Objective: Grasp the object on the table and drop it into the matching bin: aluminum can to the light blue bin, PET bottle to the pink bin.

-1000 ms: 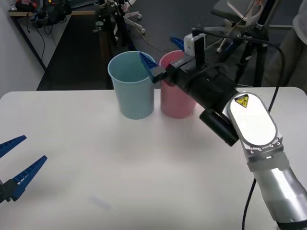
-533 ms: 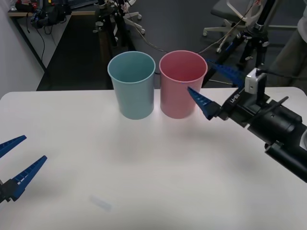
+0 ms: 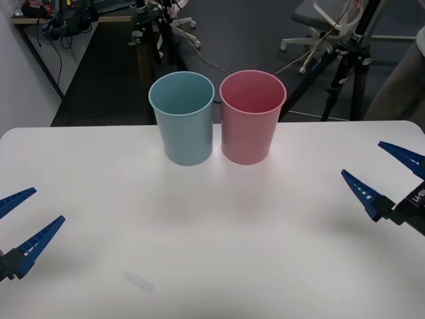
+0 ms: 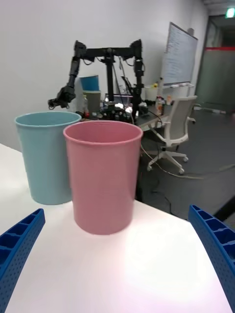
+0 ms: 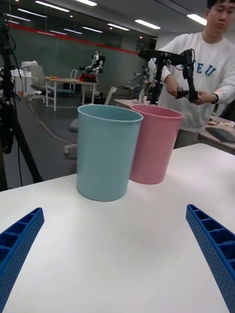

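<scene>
No can stands anywhere on the table (image 3: pixel 212 266), and neither gripper holds one. Judging by that, the can has most likely gone into a bin already, though the front view looks only partway into the light blue bin (image 3: pixel 182 119) and no can shows in what is visible, so this cannot be confirmed. If it is in there, the drop is done and nothing is left except for the arms to wait.

Taking the table's centre as the clock face in the front view, the 2 bins stand at about 12 o'clock near the far edge. The light blue bin is on the left, and the pink bin (image 3: pixel 252 118) is just beside it on the right, upright, their rims close to touching.

The right gripper (image 3: pixel 386 178) hangs at about 3 o'clock over the table's right edge, fingers spread wide and empty, well apart from the bins. The left gripper (image 3: pixel 23 220) sits at about 8 o'clock by the left edge, its 2 fingers also spread and empty.
</scene>
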